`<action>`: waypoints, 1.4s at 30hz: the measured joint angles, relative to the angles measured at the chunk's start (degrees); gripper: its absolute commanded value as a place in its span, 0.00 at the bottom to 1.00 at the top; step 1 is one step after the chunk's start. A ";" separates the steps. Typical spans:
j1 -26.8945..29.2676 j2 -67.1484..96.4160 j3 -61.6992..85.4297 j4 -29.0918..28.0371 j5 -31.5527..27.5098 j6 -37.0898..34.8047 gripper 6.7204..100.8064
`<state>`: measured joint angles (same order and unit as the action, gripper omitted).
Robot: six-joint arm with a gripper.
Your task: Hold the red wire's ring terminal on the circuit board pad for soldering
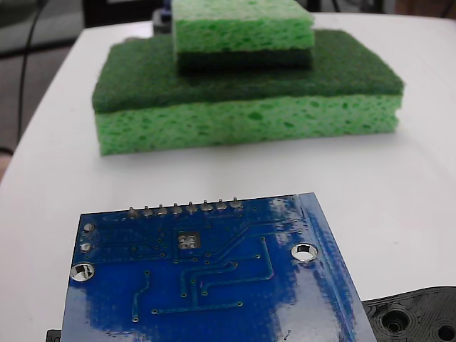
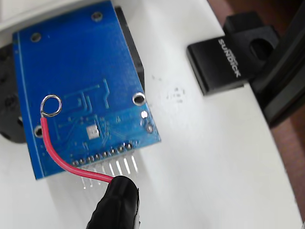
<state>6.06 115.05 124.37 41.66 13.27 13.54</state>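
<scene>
The blue circuit board [image 2: 86, 81] lies flat on the white table, and the fixed view shows it low in front [image 1: 206, 285]. Its small silver pad [image 2: 92, 131] [image 1: 189, 240] sits near the pin row, with nothing on it. My gripper [image 2: 119, 202], wrapped in black, enters at the bottom of the wrist view, shut on the red wire [image 2: 62, 160]. The wire curves up and left over the board's edge. Its ring terminal [image 2: 51, 106] appears up and left of the pad, clearly apart from it. Neither wire nor gripper shows in the fixed view.
Two green sponges [image 1: 246, 92] are stacked behind the board in the fixed view. A black plastic part with holes [image 1: 417, 317] lies beside the board. A black block labelled SUNDICK [image 2: 224, 62] stands near the table's right edge in the wrist view.
</scene>
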 measured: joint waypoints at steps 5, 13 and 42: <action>-1.41 -6.94 -6.15 4.48 3.16 2.55 0.99; -1.76 -14.06 -14.15 10.63 5.10 3.60 0.99; -3.78 -18.46 -18.28 16.52 8.00 6.59 0.99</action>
<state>2.29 96.59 106.08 58.18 21.27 20.13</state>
